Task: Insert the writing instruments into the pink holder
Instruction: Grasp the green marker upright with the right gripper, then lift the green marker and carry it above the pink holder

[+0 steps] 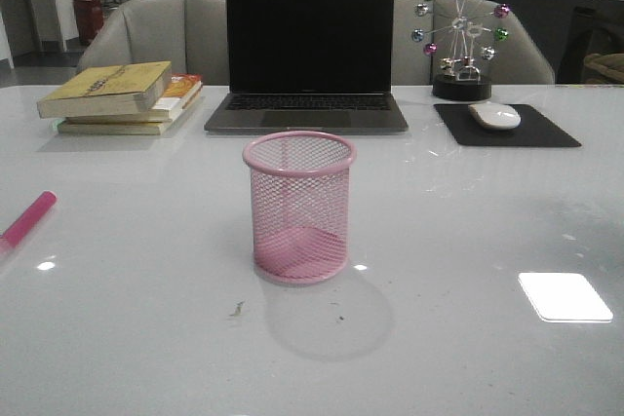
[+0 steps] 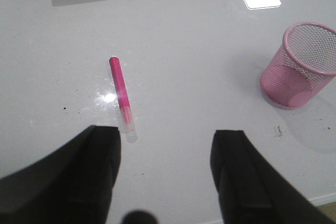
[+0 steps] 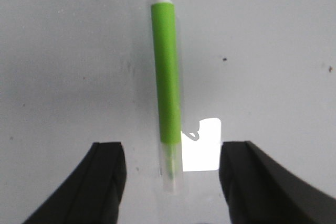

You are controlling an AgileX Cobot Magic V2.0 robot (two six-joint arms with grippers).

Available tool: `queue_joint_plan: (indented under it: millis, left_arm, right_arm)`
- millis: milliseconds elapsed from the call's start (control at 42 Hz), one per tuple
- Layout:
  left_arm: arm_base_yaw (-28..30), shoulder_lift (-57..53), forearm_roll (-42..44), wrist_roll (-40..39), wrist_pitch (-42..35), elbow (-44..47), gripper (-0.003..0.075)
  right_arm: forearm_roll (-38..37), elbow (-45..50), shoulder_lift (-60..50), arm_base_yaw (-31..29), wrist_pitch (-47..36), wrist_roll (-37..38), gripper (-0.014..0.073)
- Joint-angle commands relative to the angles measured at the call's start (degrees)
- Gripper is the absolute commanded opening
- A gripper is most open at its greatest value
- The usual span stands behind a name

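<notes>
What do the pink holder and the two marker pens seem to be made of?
The pink holder looks like painted metal wire mesh: the table shows through its fine lattice wall, below a smooth rolled rim. The magenta marker and the green marker look like smooth, slightly glossy plastic, each with what seems to be a clear cap at one end. The look cannot settle the plastic.

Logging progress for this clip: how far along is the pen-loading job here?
Nothing is done: the pink holder stands empty. Nothing is in hand; the left end effector and right end effector are open. The pink marker and green marker lie on the table, both left to insert.
</notes>
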Motion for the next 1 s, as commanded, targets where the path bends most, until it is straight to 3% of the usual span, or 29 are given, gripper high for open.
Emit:
queue_joint_plan:
  millis: [0,190,452,690,976]
  left_arm:
    - [-0.4,0.3,-0.8,-0.1,-4.2,-1.7,0.0398]
    - [-0.4,0.3,-0.8,-0.1,-4.2,-1.7,0.0379]
    - [-0.4,0.3,-0.8,-0.1,-4.2,-1.7,0.0379]
    - [-0.4,0.3,-0.8,-0.1,-4.2,-1.7,0.0379]
    - [-0.4,0.3,-0.8,-0.1,-4.2,-1.7,0.0379]
  right_arm:
    - [0.2,-5.4,3.1,-0.7,0.5,-3.0,0.0506]
    - [7.1,-13.4,11.7,-1.6,4.3,-9.2,0.0506]
    - [7.1,-17.3,16.9,-1.7,1.9,-9.5,0.0489]
    - [6.8,-17.9,18.9,-1.7,1.4,-9.5,0.0361]
    - [6.6,-19.3,18.4,-1.7,2.7,-9.5,0.0123]
